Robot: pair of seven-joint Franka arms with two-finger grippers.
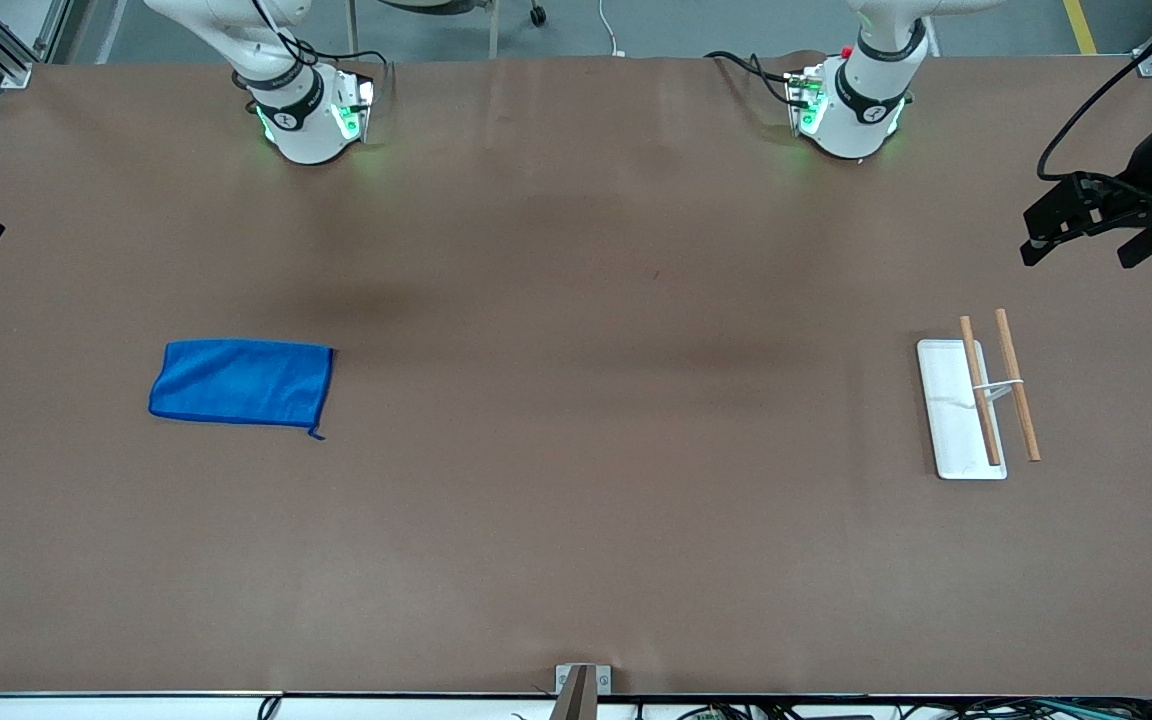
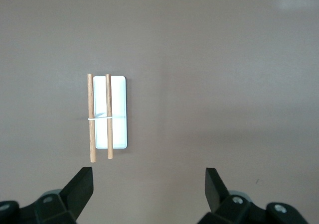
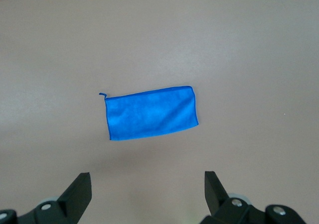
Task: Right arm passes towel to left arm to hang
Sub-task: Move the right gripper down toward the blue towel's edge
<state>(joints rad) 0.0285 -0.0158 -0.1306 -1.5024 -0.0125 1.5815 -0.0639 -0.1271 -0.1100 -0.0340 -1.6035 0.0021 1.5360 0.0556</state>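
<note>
the towel [image 1: 241, 383] lies flat on the table [image 1: 576, 520], toward the right arm's end, with nothing on it or touching it. it looks soft, thin and light, so it will likely droop and fold when it is lifted. a good place to grab is probably near one short edge or a corner, like the one with the tiny loop [image 1: 317, 434], so the rest hangs down for the other arm to take

the right gripper [image 3: 147, 191] hangs high over the table beside the towel, jaws wide apart, holding nothing. the left gripper [image 2: 149, 189] waits high over the table near the white tray [image 1: 944, 400], jaws wide apart too

the tray sits toward the left arm's end. two wooden rods [image 1: 1018, 385] stand on a thin white stand [image 1: 996, 386] fixed to the tray. nothing hangs on them yet
</note>
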